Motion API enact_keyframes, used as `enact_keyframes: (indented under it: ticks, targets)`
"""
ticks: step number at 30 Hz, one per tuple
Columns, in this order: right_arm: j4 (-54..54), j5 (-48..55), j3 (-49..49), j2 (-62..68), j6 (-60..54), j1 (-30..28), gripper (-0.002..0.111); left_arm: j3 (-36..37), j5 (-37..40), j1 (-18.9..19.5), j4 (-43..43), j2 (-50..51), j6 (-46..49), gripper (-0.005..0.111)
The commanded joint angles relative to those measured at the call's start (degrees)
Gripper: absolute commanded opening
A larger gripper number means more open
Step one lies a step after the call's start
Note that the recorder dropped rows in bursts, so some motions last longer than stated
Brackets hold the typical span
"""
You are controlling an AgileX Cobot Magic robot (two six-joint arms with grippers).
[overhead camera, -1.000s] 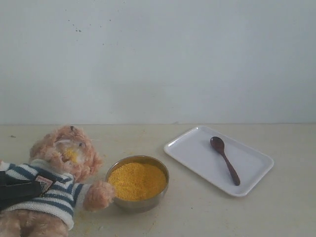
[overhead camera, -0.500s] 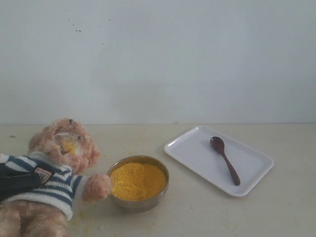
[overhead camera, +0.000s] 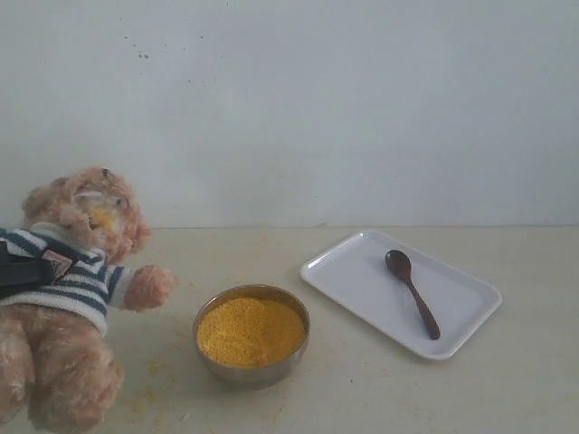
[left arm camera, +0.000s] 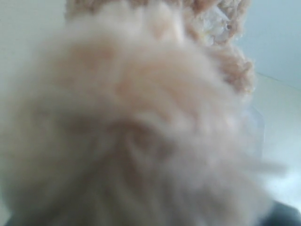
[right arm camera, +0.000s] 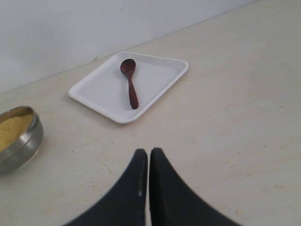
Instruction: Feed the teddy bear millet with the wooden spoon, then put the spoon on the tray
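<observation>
teddy bear (overhead camera: pixel 80 291) near bowl (overhead camera: pixel 250 373), spoon (overhead camera: pixel 414 298) on tray (overhead camera: pixel 353 271)

This looks like a robot test bench in a lab rather than a home. A plain pale wall (overhead camera: pixel 362 108) backs a cream table (overhead camera: pixel 507 389) speckled with stray yellow grains. The things here read as staged props: a plush bear (overhead camera: pixel 72 271), a steel bowl (overhead camera: pixel 258 375) of millet (overhead camera: pixel 251 331), and a white tray (overhead camera: pixel 362 280) with a spoon (overhead camera: pixel 412 292). The black right gripper (right arm camera: pixel 148 153) hangs over the table.
</observation>
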Motion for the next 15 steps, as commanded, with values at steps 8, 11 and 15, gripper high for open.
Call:
enact_keyframes:
  ticks: [8, 11, 15]
  targets:
    - [-3.85, -1.51, -0.07, -0.26, -10.57, -0.08, 0.001, -4.15, 2.46, 0.0, -1.16, 10.25, 2.16, 0.004]
    - [-2.91, -1.51, -0.07, -0.26, -10.57, -0.08, 0.001, -4.99, 6.18, 0.0, -1.16, 15.61, 2.16, 0.004]
    - [-2.91, -0.14, -0.07, -0.26, -10.57, -0.08, 0.001, -5.09, 6.58, 0.0, -1.16, 21.63, 2.16, 0.005]
